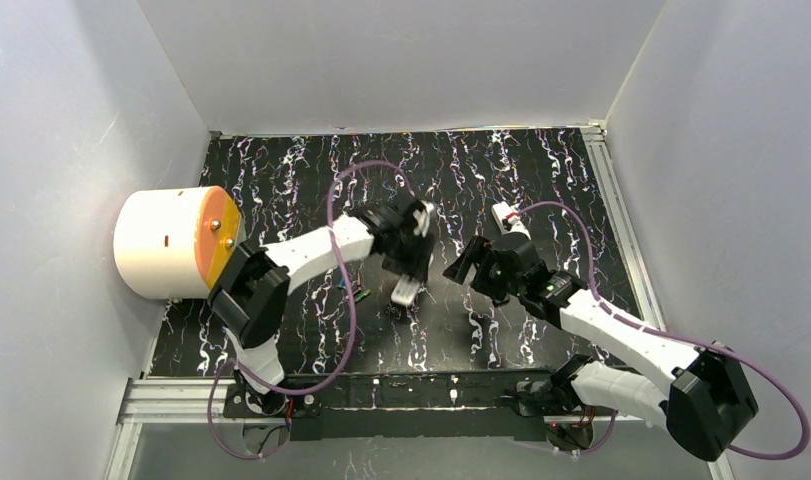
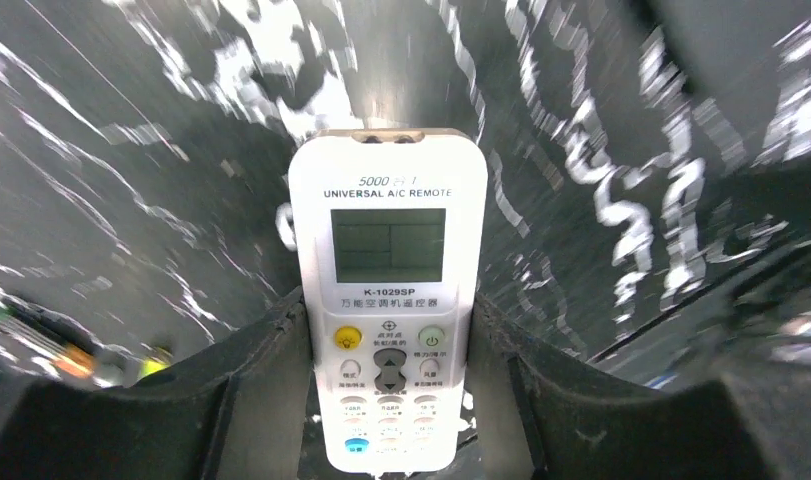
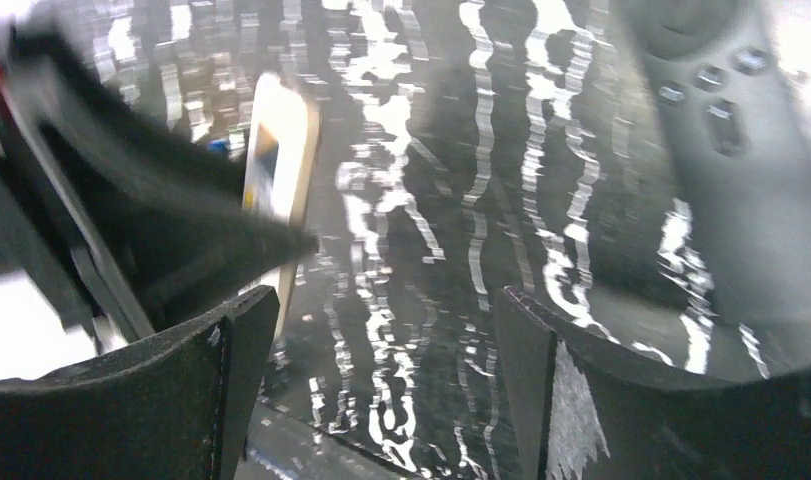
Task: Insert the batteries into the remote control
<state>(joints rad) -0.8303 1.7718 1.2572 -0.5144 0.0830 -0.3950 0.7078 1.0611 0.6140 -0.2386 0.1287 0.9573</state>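
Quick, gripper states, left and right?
Left gripper: closed, holding the white remote.
Right gripper: open, empty.

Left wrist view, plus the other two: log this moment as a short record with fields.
left fingers: shut on the white A/C remote, whose button face is toward the wrist camera
right fingers: open, nothing between them, close to the white remote
batteries: loose on the table, by the left arm
black remote: lying on the table, untouched
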